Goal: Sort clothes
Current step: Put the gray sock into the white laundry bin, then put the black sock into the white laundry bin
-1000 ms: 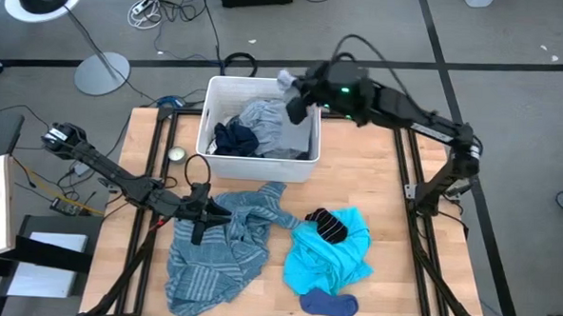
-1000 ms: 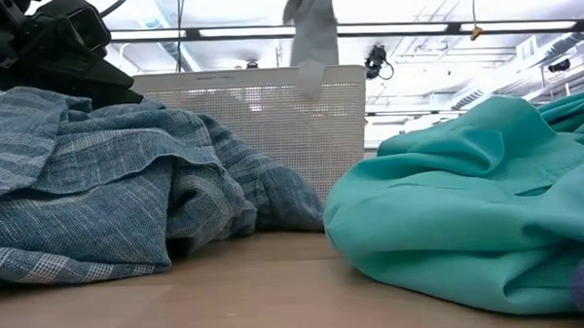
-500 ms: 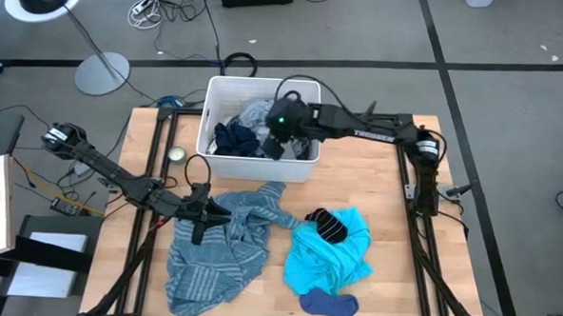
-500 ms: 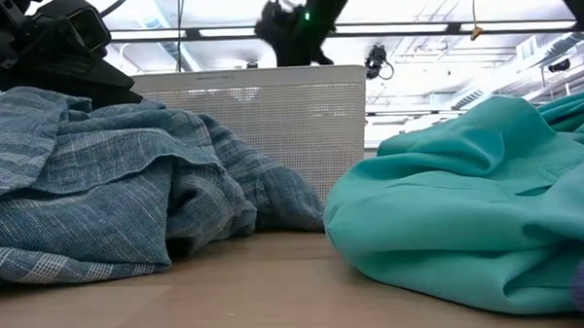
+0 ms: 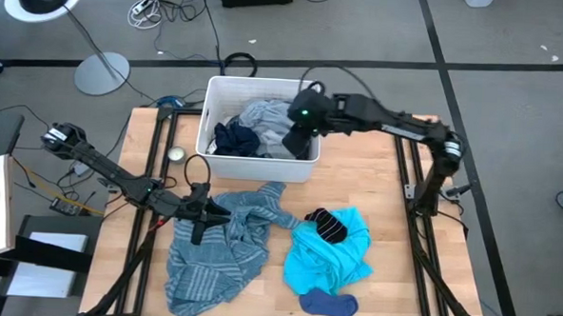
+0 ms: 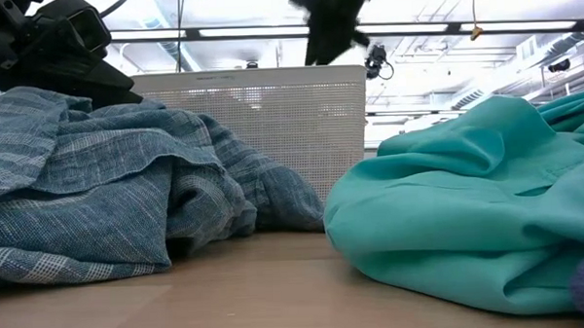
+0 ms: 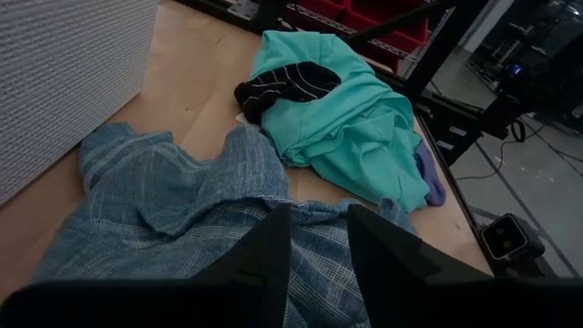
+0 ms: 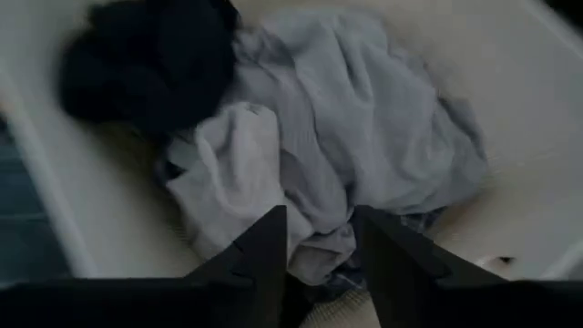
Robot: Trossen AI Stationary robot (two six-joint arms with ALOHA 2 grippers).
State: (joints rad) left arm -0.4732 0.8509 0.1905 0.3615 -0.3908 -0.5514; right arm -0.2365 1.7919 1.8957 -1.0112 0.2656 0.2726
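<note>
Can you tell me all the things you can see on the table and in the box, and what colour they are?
Bin: one, white, at the table's far edge.
Grey shirt: one, pale grey, in the bin.
Dark blue clothes: a bundle, navy, in the bin beside the grey shirt.
Striped top: one, grey-blue, on the table in front of the bin.
Turquoise garment: one, turquoise, beside the striped top.
Striped piece: one, navy with white stripes, on the turquoise garment.
Socks: dark blue, at the table's near edge.
Left gripper: jaws open, at the striped top.
Right gripper: jaws open, empty, above the bin.
</note>
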